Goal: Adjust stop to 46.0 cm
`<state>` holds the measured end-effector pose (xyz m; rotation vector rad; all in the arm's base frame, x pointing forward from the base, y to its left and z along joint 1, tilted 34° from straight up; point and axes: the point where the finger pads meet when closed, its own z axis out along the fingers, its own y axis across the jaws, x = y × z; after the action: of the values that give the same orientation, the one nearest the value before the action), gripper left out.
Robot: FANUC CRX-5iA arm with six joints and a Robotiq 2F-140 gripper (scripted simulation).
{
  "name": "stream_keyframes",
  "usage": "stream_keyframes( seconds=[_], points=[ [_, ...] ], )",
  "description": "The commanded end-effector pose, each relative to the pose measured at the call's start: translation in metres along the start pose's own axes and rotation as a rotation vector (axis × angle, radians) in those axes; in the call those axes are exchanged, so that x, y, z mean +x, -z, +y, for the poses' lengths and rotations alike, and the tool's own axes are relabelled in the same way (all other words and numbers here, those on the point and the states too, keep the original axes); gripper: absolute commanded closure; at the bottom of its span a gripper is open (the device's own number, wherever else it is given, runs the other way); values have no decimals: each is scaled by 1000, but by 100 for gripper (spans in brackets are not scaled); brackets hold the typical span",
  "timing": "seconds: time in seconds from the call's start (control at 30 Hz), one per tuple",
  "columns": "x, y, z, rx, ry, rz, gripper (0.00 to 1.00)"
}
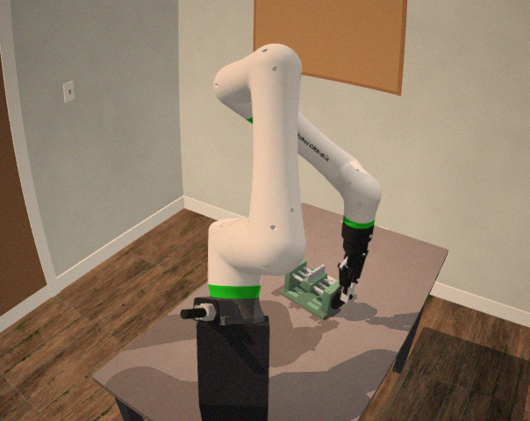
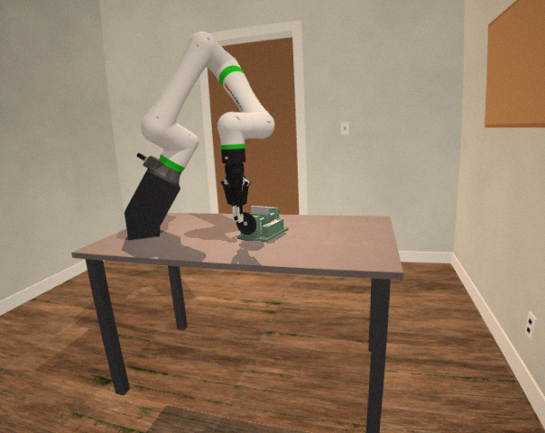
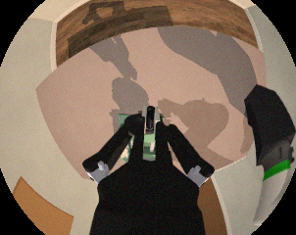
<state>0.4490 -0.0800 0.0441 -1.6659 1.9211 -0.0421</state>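
A green fixture (image 1: 300,301) (image 2: 273,229) stands on the table, with light rods between its end walls. The stop, a grey upright plate (image 1: 316,274) (image 2: 260,210) on a green carriage, sits between the end walls. No scale reading can be made out. The black handwheel (image 1: 336,300) (image 2: 248,224) is on the fixture's end. My gripper (image 1: 348,293) (image 2: 237,216) (image 3: 150,112) points down at the wheel's rim and is shut on the handwheel's black handle (image 3: 150,114), which shows between the fingertips in the wrist view. The fingers hide part of the wheel and fixture.
The table (image 1: 405,262) (image 2: 337,242) carries the fixture and the arm's black pedestal (image 1: 232,362) (image 2: 152,205). The arm reaches over from the pedestal. The table's edge (image 2: 226,265) runs beyond the wheel. Walls stand behind the table.
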Motion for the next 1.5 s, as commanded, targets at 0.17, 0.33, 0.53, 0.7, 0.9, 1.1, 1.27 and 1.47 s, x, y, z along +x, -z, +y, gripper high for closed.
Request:
stream_keyframes(
  seconds=[0.17,0.33,0.53,0.7,0.9,1.1,1.27,1.47],
  points=[
    [0,-8,12,0,0,0,96],
    [0,-20,19,0,0,0,96],
    [0,-32,21,0,0,0,96],
    [0,-36,21,0,0,0,96],
    [0,-44,19,0,0,0,96],
    [0,-51,15,0,0,0,96],
    [0,-53,14,0,0,0,96],
    [0,-58,9,0,0,0,96]
  ],
)
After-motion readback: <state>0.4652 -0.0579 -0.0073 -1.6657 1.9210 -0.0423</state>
